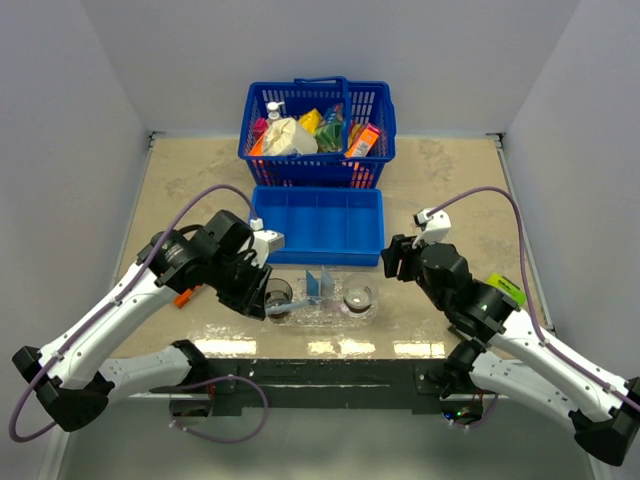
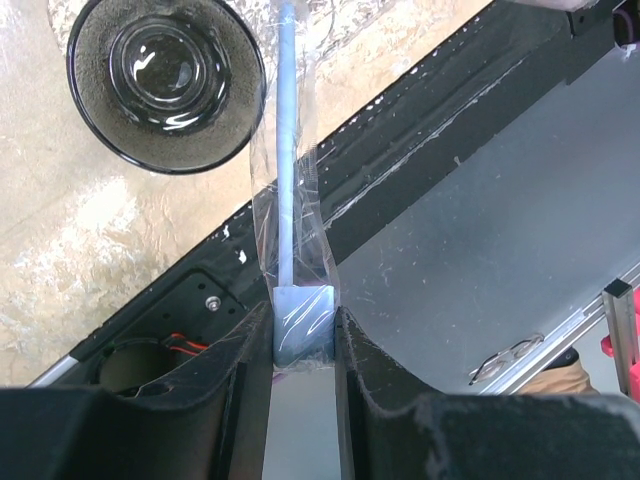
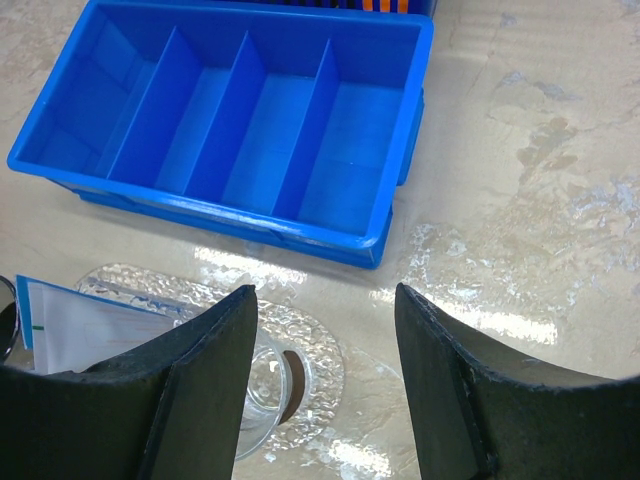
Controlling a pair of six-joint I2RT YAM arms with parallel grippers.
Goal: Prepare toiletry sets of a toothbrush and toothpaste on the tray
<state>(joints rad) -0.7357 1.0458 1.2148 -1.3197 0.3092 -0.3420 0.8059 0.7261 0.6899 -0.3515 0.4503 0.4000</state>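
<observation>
Left gripper (image 2: 303,335): clamped tight on the butt end of the wrapped toothbrush (image 2: 287,150). The stem runs out towards the tray and passes just beside the left cup (image 2: 165,80). Right gripper (image 3: 325,298): partly open with nothing in it, hanging near the tray (image 3: 318,352).

Risks for you to note:
- The hold is on the very end, through loose clear wrapper, so the brush may slip or swing as you lower it.
- Your left jaws sit over the table beside the left cup. A release here would likely send the brush to the floor.
- The free end could clip the left cup and tip it.

Containers:
- Tray: two cups, with a pale flat toothpaste (image 3: 80,325) propped between them. The left cup looks empty. I cannot judge the right cup (image 3: 268,385).
- Bin (image 3: 230,222): four compartments, all bare.
- Basket (image 1: 318,165): a pump bottle (image 1: 274,108) and mixed coloured packets.
</observation>
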